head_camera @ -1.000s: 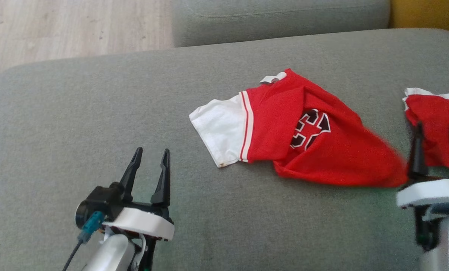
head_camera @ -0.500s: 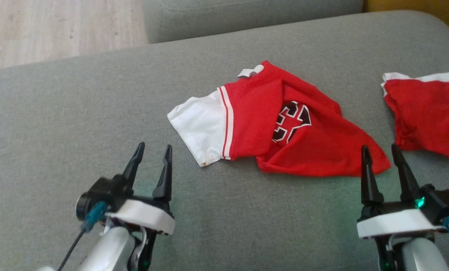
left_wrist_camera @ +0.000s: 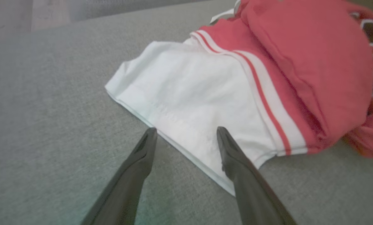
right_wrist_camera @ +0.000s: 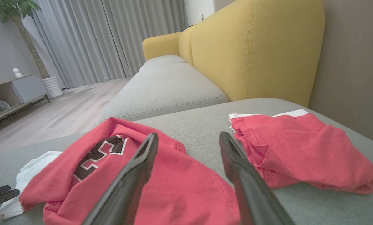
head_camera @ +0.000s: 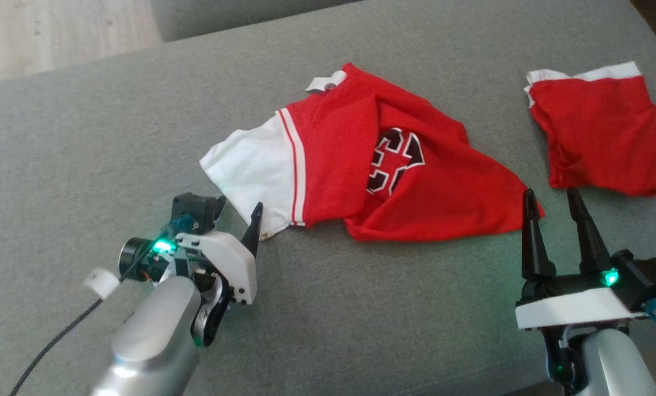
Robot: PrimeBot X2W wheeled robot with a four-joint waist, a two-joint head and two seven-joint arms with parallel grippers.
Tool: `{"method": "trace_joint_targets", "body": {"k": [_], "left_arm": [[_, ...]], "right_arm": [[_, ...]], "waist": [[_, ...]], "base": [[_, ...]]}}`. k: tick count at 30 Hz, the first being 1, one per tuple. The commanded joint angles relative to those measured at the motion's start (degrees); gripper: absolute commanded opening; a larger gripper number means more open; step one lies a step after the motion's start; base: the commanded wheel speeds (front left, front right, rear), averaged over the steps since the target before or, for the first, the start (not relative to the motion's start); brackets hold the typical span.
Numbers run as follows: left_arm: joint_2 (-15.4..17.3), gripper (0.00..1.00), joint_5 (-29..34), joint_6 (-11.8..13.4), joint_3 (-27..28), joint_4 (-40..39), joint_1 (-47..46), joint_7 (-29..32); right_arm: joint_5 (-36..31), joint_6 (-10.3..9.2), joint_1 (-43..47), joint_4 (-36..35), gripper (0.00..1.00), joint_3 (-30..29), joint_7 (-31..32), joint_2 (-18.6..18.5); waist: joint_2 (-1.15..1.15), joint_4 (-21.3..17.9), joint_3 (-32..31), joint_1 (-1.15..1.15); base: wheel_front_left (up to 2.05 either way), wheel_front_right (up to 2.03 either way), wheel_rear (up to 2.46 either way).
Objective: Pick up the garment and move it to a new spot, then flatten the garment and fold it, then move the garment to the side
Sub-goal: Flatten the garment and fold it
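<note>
A grey sofa (head_camera: 86, 137) lay under both pincers, with its yellow back (right_wrist_camera: 252, 53) rising far ahead of the right pincer (head_camera: 550, 192) and pale floor (head_camera: 42, 33) beyond the cushion ahead of the left pincer (head_camera: 238, 204). The shirt (head_camera: 338, 159), red and crumpled, lay on the cushion between the two pincers and just ahead of both. Its red corner reached the right pincer's tips, and its white sleeve (head_camera: 245, 165) reached the left pincer's tips. Red shorts (head_camera: 597, 132) lay ahead and to the right of the right pincer, apart from the shirt, with a strip of grey between them. The right pincer was spread wide and empty. In its wrist view, its left finger crossed the shirt and its right finger crossed the grey gap beside the shorts. The left pincer was likewise released and gripped nothing. Its fingers straddled the sleeve's hem, the right one over the white cloth and the left one over bare cushion at the hem's edge. Whether either finger touched the cloth could not be told. A black and white print (head_camera: 393, 162) showed in a fold of the shirt, ahead and to the left of the right pincer. A small white tag (head_camera: 321, 83) stuck out at the shirt's far edge, well ahead of the left pincer.
</note>
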Motion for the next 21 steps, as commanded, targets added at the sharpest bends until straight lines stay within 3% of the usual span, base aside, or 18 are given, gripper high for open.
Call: {"method": "trace_joint_targets", "body": {"k": [1, 7, 8, 9, 14, 21], "left_arm": [[0.84, 1.00, -0.06, -0.18, 1.31, -0.07, -3.27, 0.83], [0.16, 1.00, -1.44, -3.02, 0.46, 3.51, -5.17, 3.25], [0.12, 0.37, -1.62, -3.59, 0.20, 3.91, -5.35, 3.73], [0.15, 0.00, -1.65, -4.00, 0.00, 4.17, -5.57, 3.91], [0.68, 0.00, -1.74, -3.90, 0.77, 4.27, -6.69, 1.72], [4.60, 0.00, -1.41, -0.93, 6.42, 1.44, -12.50, -7.75]], "right_arm": [[0.44, -0.05, -2.12, -2.22, 1.00, 1.28, -0.62, -0.33], [0.97, -0.05, -2.50, -2.81, 1.00, 1.04, -0.62, -0.33], [1.01, -0.05, -2.51, -2.87, 1.00, 1.03, -0.63, -0.33], [1.05, -0.05, -2.52, -2.92, 1.00, 1.02, -0.63, -0.33], [1.20, -0.05, -2.58, -2.99, 1.00, 1.15, -0.63, -0.33], [0.99, -0.05, -2.65, -2.93, 1.00, 0.89, -0.63, -0.33]], "waist": [[0.00, -1.12, 1.13, -0.01], [0.00, -2.23, 2.30, -0.01], [0.00, -2.31, 2.41, -0.01], [0.00, -2.39, 2.51, -0.01], [0.00, -2.62, 2.70, -0.01], [0.00, -1.95, 2.60, -0.01]], "base": [[0.00, 0.00, 0.00], [0.00, 0.00, 0.00], [0.00, 0.00, 0.00], [0.00, 0.00, 0.00], [0.00, 0.00, 0.00], [0.00, 0.00, 0.00]]}}
